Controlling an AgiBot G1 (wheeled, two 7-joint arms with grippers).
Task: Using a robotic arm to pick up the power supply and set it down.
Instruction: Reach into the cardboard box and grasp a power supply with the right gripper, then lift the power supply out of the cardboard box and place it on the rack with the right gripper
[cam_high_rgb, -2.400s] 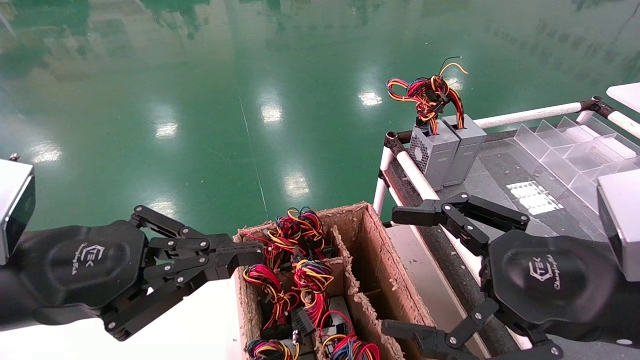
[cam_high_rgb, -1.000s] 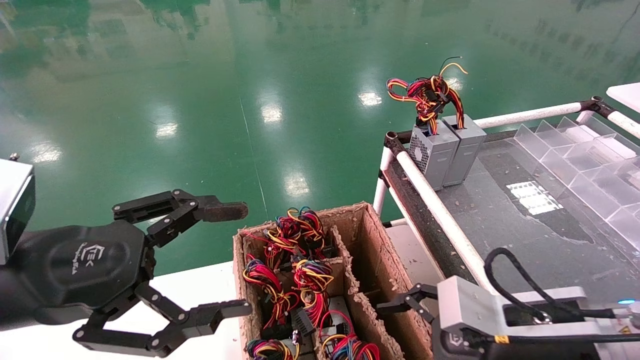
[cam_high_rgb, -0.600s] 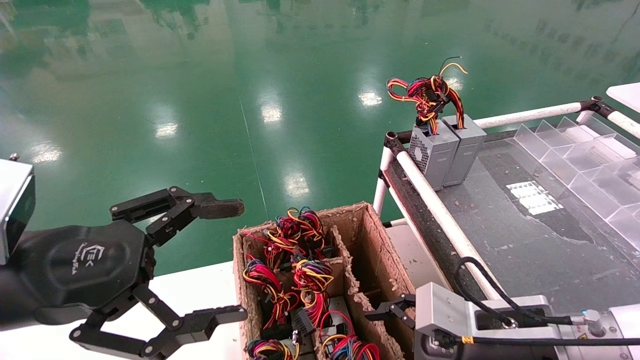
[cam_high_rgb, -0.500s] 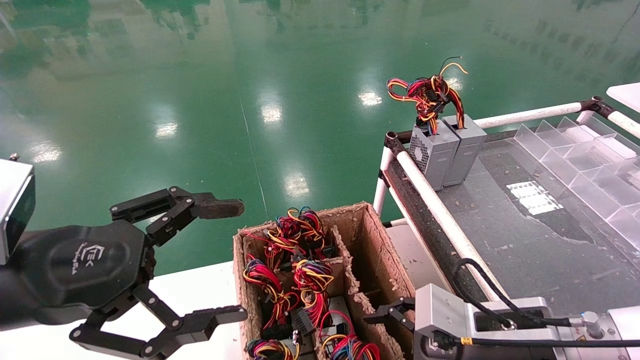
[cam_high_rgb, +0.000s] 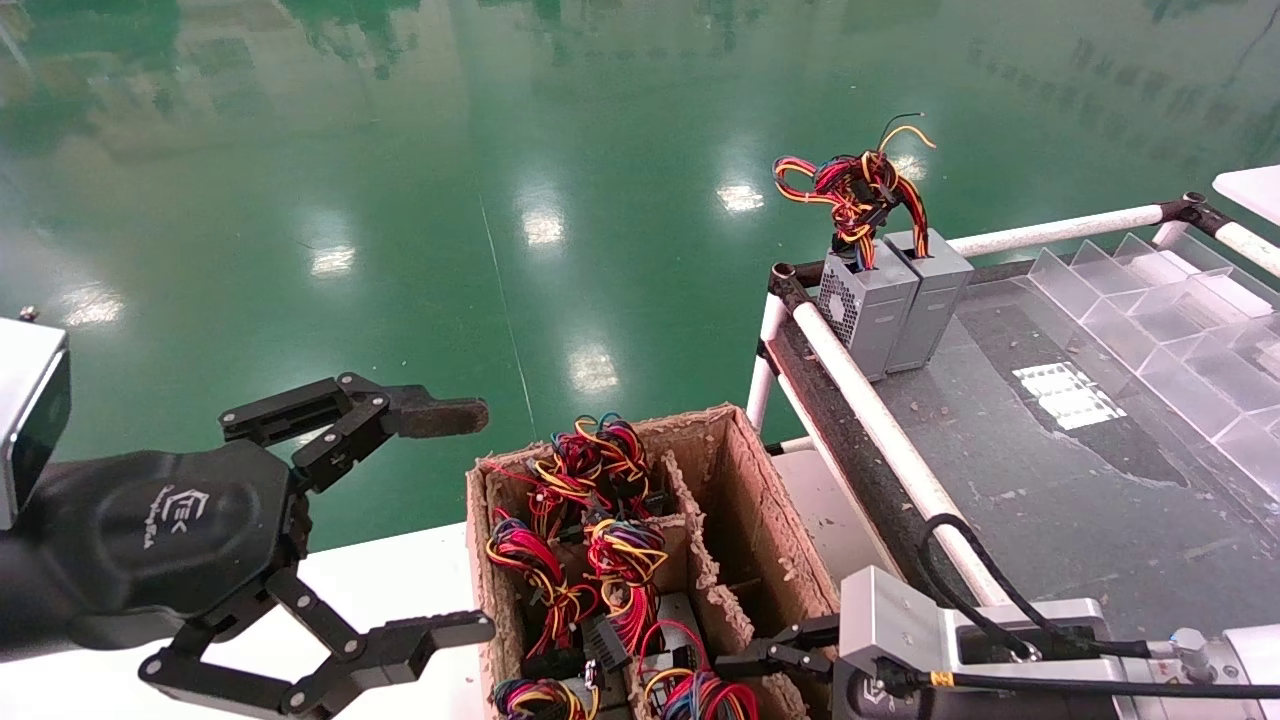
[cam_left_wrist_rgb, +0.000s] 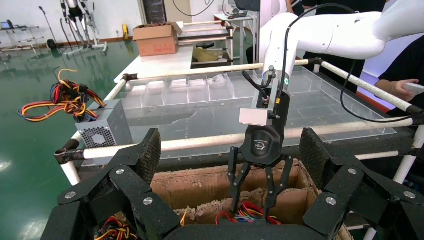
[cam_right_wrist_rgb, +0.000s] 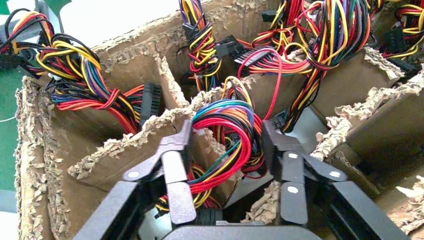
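Over the glossy green floor, your right gripper hangs spread around the wire bundle of a power supply inside the cardboard box. Left gripper idles open beside that box. Likely heavy; the wires flex, so grip low.

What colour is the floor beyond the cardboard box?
Glossy green floor, with bright light reflections; clearest in the head view.

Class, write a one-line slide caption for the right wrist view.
Right gripper with jaws open either side of a power supply's wire bundle inside the divided cardboard box.
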